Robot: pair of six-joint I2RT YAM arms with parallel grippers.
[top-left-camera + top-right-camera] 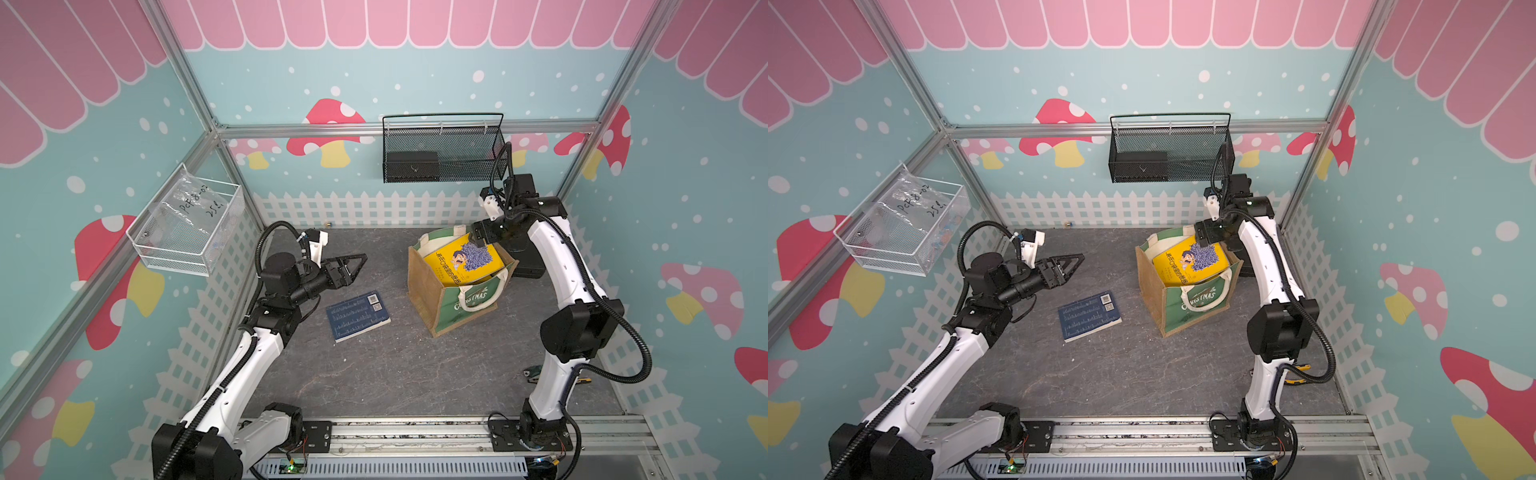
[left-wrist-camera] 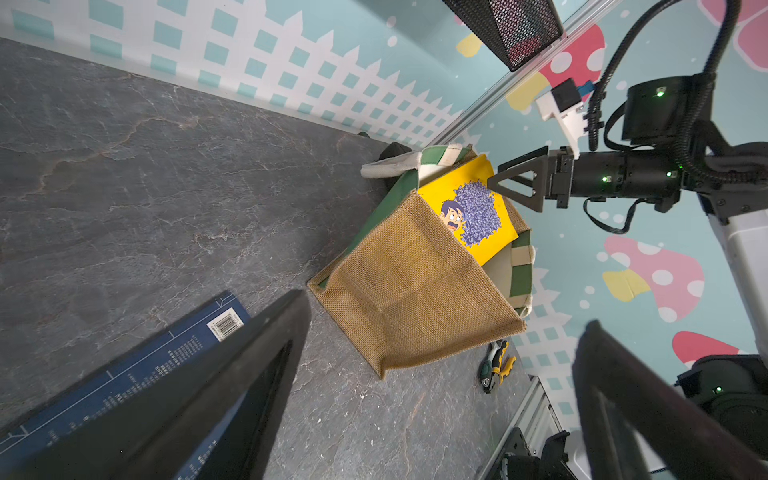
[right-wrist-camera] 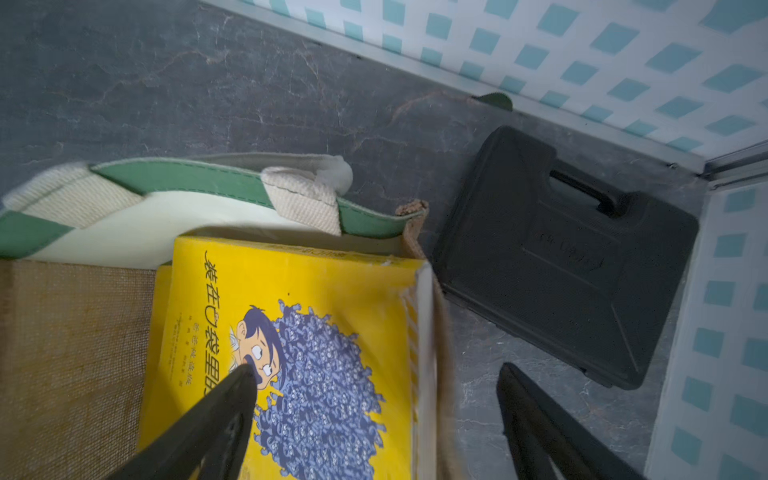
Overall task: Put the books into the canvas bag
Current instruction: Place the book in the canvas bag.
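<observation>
We see the right arm bent high over the table's far right corner, forearm angled down, with the right gripper (image 1: 478, 242) at the mouth of the canvas bag (image 1: 428, 299). Its jaws stand wide: one finger lies over the cover of the yellow book (image 1: 453, 262), the other hangs outside the bag's wall, gripping nothing. That book leans tilted inside the bag, its upper part sticking out.

The left arm reaches low from the near left corner. The left gripper (image 1: 359, 267) is level above the table, jaws wide and empty. A navy book (image 1: 358, 316) lies flat near the table's middle, below it.

The bag's green panel reads "CHRISTMAS", partly covered by a handle. The yellow cover carries a Chinese title beginning 装在口袋里. The navy book shows two QR codes, and a barcode in the left wrist view. A black case (image 3: 561, 257) lies in the far right corner, just beside the bag.
</observation>
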